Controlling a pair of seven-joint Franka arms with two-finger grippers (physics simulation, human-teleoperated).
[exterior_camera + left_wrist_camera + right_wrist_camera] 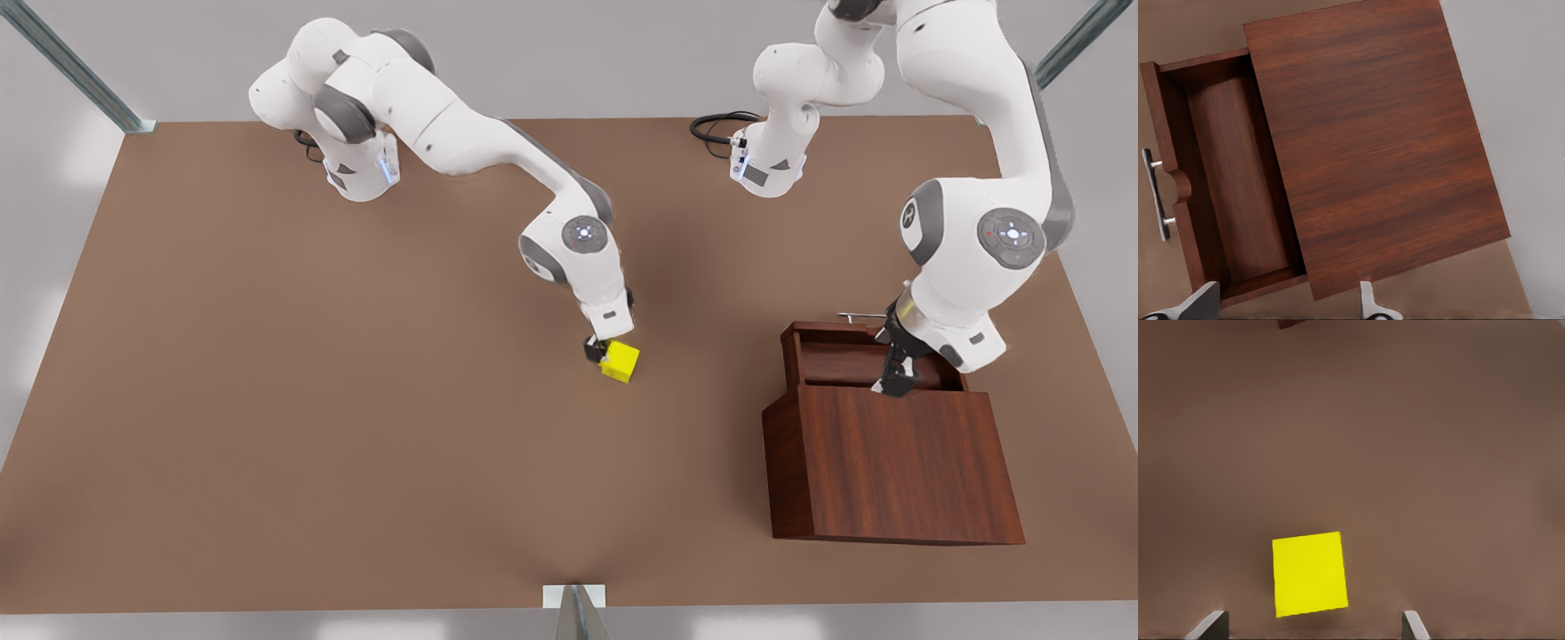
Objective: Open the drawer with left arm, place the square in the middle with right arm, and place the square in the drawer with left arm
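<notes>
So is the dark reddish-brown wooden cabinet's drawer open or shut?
Open: the drawer is pulled out from the cabinet, its empty interior exposed.

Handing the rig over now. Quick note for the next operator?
Left gripper: open, above the cabinet, holding nothing.
Right gripper: open, fingers either side of the square, which sits on the tabletop near the middle.
Done: drawer pulled open, empty; handle free.
Left: right arm backs off, left arm picks the square up and drops it in the drawer.

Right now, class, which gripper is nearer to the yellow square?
Right. The right gripper stands directly at the square mid-table, fingers open; the left gripper hangs over the open drawer, far away.
</notes>
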